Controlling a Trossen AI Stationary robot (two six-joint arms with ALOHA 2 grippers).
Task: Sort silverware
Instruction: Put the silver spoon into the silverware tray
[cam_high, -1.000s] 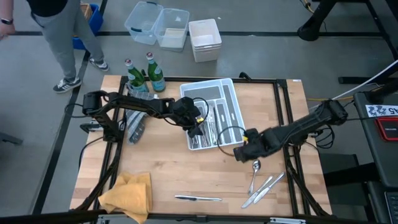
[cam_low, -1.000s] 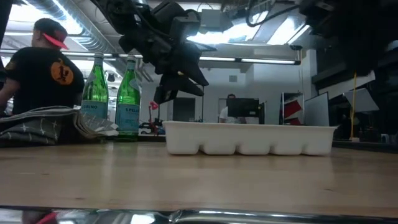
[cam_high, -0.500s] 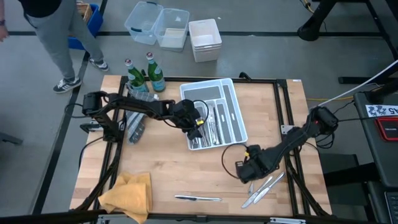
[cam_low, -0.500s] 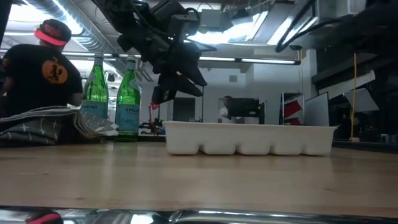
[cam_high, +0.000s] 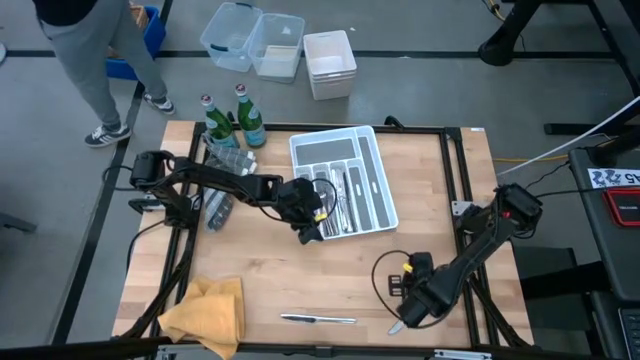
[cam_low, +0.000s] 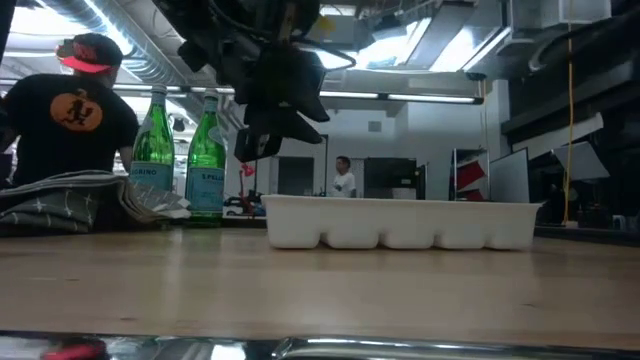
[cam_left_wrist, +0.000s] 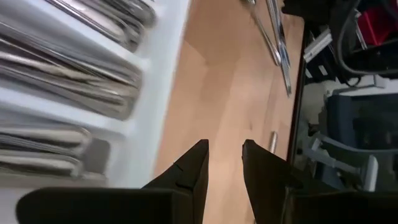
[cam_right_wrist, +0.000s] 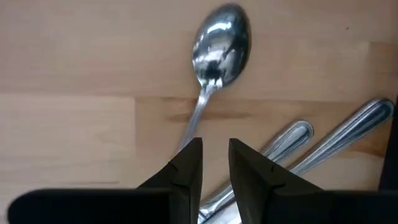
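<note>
spoon (cam_right_wrist: 219, 46) just beyond right jaws

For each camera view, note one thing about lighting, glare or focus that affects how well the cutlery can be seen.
Right wrist view: the spoon bowl mirrors dark shapes, yet stays sharp. Left wrist view: the tray cutlery is streaked and soft. Low view: bright ceiling lights leave the left gripper a silhouette. High view: even light.

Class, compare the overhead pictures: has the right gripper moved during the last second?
Yes. The right gripper has moved away from the white tray toward the table's near edge, over the loose silverware.
</note>
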